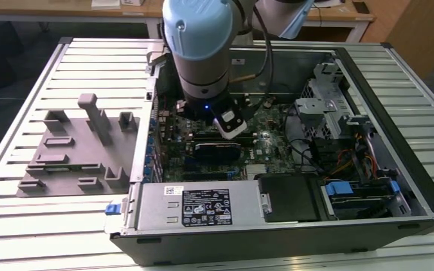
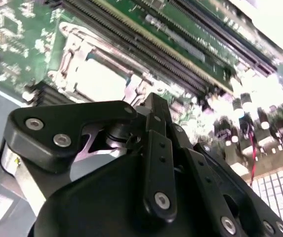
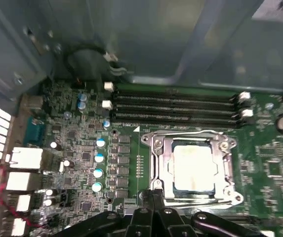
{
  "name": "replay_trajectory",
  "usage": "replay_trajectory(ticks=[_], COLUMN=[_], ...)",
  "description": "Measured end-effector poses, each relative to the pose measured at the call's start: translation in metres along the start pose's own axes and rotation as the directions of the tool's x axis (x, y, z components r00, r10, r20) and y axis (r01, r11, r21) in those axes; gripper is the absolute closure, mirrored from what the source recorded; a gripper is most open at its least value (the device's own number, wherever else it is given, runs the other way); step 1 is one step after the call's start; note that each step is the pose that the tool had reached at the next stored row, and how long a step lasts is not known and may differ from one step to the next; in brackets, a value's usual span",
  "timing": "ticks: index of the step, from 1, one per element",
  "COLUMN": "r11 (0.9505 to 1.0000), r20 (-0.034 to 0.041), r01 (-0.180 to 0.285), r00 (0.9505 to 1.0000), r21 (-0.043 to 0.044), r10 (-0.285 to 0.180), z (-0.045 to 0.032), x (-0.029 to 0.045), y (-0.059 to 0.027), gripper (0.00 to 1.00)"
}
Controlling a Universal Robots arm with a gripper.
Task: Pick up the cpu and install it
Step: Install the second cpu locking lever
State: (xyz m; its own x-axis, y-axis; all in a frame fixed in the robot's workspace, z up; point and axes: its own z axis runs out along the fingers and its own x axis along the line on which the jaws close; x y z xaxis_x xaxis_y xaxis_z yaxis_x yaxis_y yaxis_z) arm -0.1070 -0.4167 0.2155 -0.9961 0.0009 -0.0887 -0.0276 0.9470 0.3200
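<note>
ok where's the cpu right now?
The cpu sits in the motherboard socket frame, beside the memory slots in both wrist views, with the hand near it.
</note>
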Motion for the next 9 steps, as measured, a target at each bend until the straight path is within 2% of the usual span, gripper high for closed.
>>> replay_trajectory(ticks=[2, 4, 5, 7, 8, 9], r11=[1.0000, 0.9998, 0.9995, 0.9979, 0.9969, 0.9962], r20=[-0.0001, -0.0001, -0.0002, -0.0002, 0.0002, 0.0007], r01=[0.000, 0.001, 0.000, -0.003, -0.004, -0.006], r00=[1.0000, 1.0000, 1.0000, 1.0000, 1.0000, 1.0000], r21=[0.0054, 0.0194, 0.0322, 0.0649, 0.0785, 0.0874], r10=[0.000, -0.001, 0.000, 0.003, 0.004, 0.005], z=[-0.0067, -0.0107, -0.0116, -0.0120, -0.0119, -0.0117], x=[-0.0006, -0.0011, -0.0012, -0.0024, -0.0035, -0.0051], y=[0.0023, 0.0037, 0.0040, 0.0041, 0.0040, 0.0041], gripper=[0.89, 0.89, 0.89, 0.89, 0.89, 0.89])
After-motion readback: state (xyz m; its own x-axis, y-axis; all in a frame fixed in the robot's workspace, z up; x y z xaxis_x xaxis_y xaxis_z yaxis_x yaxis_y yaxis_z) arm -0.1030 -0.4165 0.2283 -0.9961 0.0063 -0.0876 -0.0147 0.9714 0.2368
